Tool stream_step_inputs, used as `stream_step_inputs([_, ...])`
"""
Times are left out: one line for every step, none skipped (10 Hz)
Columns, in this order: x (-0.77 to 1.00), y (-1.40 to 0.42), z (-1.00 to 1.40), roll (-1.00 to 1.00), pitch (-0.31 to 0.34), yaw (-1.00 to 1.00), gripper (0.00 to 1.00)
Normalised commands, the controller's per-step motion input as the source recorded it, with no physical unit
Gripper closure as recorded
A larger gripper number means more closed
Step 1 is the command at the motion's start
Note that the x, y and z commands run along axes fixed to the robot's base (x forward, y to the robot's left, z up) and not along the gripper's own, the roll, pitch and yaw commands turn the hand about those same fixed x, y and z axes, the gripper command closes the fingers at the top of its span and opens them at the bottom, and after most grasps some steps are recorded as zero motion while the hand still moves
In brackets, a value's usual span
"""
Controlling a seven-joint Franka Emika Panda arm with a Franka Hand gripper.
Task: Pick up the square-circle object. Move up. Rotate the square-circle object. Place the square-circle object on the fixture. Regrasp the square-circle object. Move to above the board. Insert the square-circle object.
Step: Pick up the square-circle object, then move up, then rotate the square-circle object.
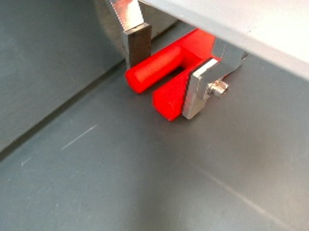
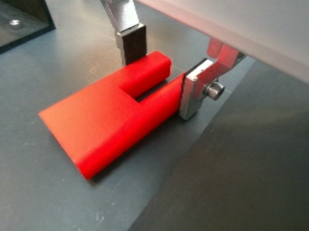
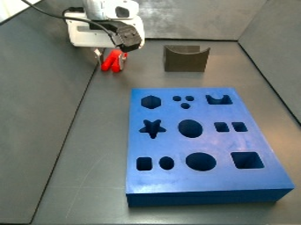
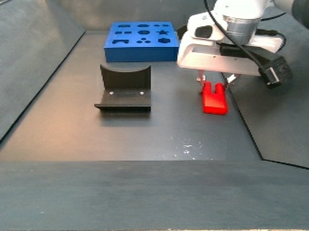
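The red square-circle object (image 2: 103, 113) lies flat on the grey floor, its two prongs pointing sideways between my fingers. My gripper (image 2: 163, 77) straddles the pronged end, one dark pad against each prong's outer side, shut on it. In a wrist view the gripper (image 1: 169, 79) and the object (image 1: 163, 68) show the same hold. In both side views the object (image 3: 114, 61) (image 4: 215, 97) sits under the gripper (image 3: 115, 53) (image 4: 215, 81). The olive-brown fixture (image 3: 185, 58) (image 4: 125, 90) stands apart from it. The blue board (image 3: 188, 185) (image 4: 121, 47) lies flat further off.
Grey walls enclose the floor. A floor seam (image 1: 49, 117) runs beside the object. A dark edge (image 2: 18, 27) shows in a corner of a wrist view.
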Motion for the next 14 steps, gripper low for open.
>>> stream_step_inputs([0.00, 0.00, 0.00, 0.00, 0.000, 0.00, 1.00])
stream_step_inputs([0.00, 0.00, 0.00, 0.00, 0.000, 0.00, 1.00])
stream_step_inputs([0.00, 0.00, 0.00, 0.00, 0.000, 0.00, 1.00])
stream_step_inputs([0.00, 0.00, 0.00, 0.00, 0.000, 0.00, 1.00])
stream_step_inputs([0.00, 0.00, 0.83, 0.00, 0.000, 0.00, 1.00])
stream_step_inputs([0.05, 0.01, 0.85, 0.00, -0.024, 0.06, 1.00])
stream_step_inputs([0.02, 0.00, 0.76, -0.01, 0.017, 0.06, 1.00])
stream_step_inputs([0.01, -0.01, 0.66, -0.02, 0.037, 0.05, 1.00])
stream_step_inputs([0.01, -0.01, 0.55, -0.03, 0.051, 0.04, 1.00])
stream_step_inputs([0.00, -0.01, 0.43, -0.04, 0.051, 0.03, 1.00])
stream_step_inputs([-0.02, -0.01, 0.27, -0.06, 0.042, 0.03, 1.00])
stream_step_inputs([1.00, 0.94, 0.71, 0.00, 0.000, 0.00, 1.00])
stream_step_inputs([1.00, 0.94, 0.57, -0.02, 0.012, -0.02, 1.00])
stream_step_inputs([0.91, 0.86, 0.47, -0.04, 0.083, -0.04, 1.00])
